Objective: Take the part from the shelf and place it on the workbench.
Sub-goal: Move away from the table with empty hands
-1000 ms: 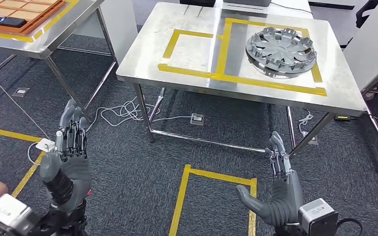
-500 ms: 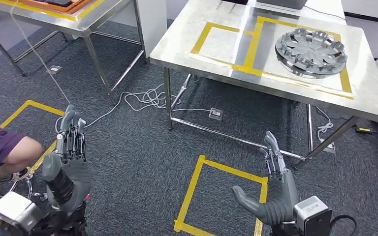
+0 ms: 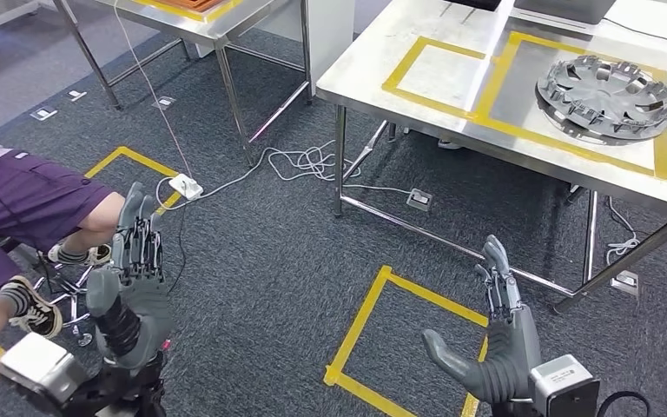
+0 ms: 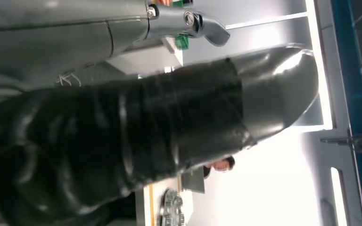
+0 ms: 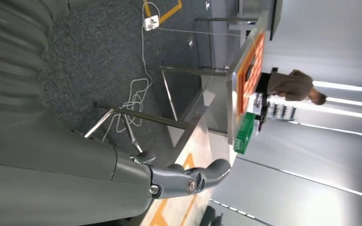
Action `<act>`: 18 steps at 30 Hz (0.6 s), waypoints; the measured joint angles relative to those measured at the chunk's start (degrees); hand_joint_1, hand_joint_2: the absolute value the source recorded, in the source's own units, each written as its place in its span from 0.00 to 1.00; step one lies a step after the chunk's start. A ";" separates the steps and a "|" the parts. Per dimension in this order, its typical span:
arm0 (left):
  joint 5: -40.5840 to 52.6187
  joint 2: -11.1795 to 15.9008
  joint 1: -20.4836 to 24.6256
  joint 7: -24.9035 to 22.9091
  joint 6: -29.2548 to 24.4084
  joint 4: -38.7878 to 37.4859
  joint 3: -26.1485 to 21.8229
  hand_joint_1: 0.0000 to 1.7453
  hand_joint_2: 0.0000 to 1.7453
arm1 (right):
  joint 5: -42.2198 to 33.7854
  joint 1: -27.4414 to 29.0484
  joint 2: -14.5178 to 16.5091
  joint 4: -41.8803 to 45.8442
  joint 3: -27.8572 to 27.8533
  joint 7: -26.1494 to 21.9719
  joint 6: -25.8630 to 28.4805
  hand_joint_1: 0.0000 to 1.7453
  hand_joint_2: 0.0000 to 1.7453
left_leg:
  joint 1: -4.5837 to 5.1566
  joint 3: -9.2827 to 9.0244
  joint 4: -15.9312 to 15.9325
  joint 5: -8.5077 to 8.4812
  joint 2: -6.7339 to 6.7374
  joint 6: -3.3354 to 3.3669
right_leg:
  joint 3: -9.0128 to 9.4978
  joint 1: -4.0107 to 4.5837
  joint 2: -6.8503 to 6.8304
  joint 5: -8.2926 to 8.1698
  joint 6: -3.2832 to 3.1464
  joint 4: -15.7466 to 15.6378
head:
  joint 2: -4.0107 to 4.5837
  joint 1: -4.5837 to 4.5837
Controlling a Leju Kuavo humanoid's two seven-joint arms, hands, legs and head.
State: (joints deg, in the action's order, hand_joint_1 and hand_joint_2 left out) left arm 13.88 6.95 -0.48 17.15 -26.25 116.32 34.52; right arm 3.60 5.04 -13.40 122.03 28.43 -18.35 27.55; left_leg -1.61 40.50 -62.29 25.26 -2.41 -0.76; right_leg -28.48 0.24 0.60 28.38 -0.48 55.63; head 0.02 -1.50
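Since a second ago the camera has swung left, bringing a seated person (image 3: pixel 17 217) into sight. Both the left hand (image 3: pixel 130 278) and right hand (image 3: pixel 495 339) hover wide and empty above the carpet. Well apart, the hubcap-like part (image 3: pixel 604 95) lies on the steel surface (image 3: pixel 382 61), inside its yellow tape outline.

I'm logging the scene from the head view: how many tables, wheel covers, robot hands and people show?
Tables: 2, workbench and far table
Wheel covers: 1, on the workbench
Robot hands: 2, left hand and right hand, both empty
People: 1, seated person
Total: 6
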 joint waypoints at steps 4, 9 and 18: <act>0.00 0.00 -0.29 -0.02 -0.28 -0.21 0.02 0.00 0.00 | -0.06 0.25 -0.04 0.04 0.01 0.69 0.63 0.00 0.00 | 0.06 1.62 -12.03 6.05 1.91 -0.39 | -2.82 0.37 -1.81 -2.46 -0.26 0.24 | 0.00 1.07; 0.02 -0.02 -0.55 -0.01 -0.51 -0.31 0.02 0.00 0.00 | -0.26 0.20 -0.04 0.09 0.03 0.91 1.04 0.00 0.00 | 0.35 -10.20 0.45 4.09 2.72 0.43 | -6.89 0.60 -2.59 -5.25 0.75 1.86 | 0.00 1.60; 0.04 -0.11 -0.75 -0.02 -0.57 -0.34 0.02 0.00 0.00 | 0.47 0.26 -0.18 0.20 0.07 1.25 1.73 0.00 0.00 | 0.51 -8.44 4.28 2.38 2.63 3.39 | -11.64 -0.34 -1.25 4.73 3.52 16.22 | 0.01 -0.14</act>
State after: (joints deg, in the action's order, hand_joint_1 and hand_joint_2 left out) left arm 13.92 6.84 -1.22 17.13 -26.82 115.98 34.53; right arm 4.08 5.31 -13.58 122.22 28.50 -17.10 29.28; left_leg -1.09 32.06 -58.01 27.63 0.22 2.63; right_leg -40.11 -0.10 -0.66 33.11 3.04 71.85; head 0.02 -1.64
